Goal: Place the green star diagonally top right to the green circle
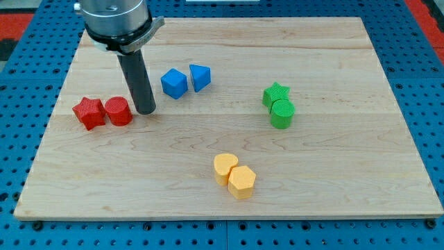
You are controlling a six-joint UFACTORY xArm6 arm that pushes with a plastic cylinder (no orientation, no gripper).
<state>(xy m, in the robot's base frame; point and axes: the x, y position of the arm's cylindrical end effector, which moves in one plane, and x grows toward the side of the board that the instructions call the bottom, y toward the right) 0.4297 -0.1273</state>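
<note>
The rod's tip (146,110) sits bare beside the red cylinder block (118,111), pushing nothing. Well across the wooden board (333,180), the green star block (275,94) touches the green circle block (282,113), directly above it, probably needing a rightward nudge.

Lab bench: blue pegboard (409,83), wooden board (333,173).

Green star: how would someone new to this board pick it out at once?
On the wooden board, look right of centre for the only green pair. The green star is the upper block, touching the green circle just below it. Its pointed outline sets it apart from that round neighbour.
</note>
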